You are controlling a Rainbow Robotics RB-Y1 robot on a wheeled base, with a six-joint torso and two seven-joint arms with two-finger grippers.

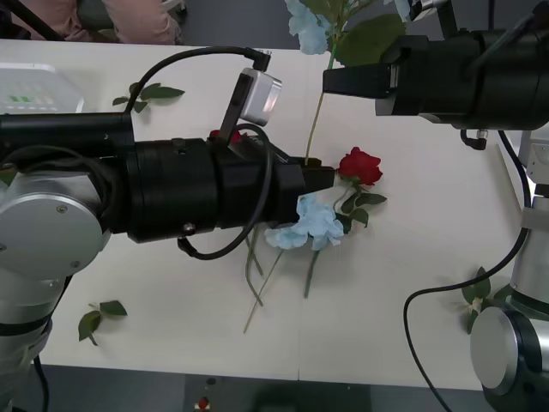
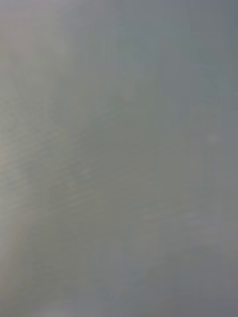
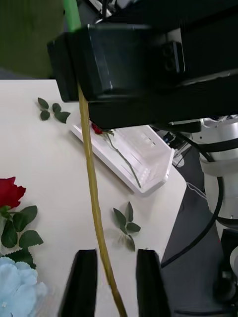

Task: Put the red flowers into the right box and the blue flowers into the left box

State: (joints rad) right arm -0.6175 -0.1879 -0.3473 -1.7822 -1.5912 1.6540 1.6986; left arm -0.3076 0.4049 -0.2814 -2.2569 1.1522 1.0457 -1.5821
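The left gripper (image 3: 115, 282) hangs high over the middle of the white table (image 1: 412, 283), its two black fingers (image 3: 79, 282) parted with a long stem running up between them — whether either finger touches that stem I cannot tell, though a gap shows on both sides of it. The stem belongs to a blue flower (image 1: 310, 26) whose pale head and big green leaf stand up at the far side of the table, beside the front of the right gripper (image 1: 347, 81), which is raised above the table's right part; in the left wrist view the stem passes between that gripper's black fingers, which are closed on it. On the table just beyond the left gripper lies another blue flower (image 1: 313, 225), its fluffy cluster right at the gripper's tip, and just beside it, toward the right, a red flower (image 1: 360, 165) with its leaves touching the blue cluster. The right box (image 3: 144, 156), a shallow white tray, sits at the table's right edge, and one red flower (image 3: 97, 130) lies in it with its stem along the bottom. The left box (image 1: 34, 86) shows in part at the far left of the table. Loose leaf sprigs (image 1: 147, 93) lie scattered — one near the left box, one at the near left, one near the right edge
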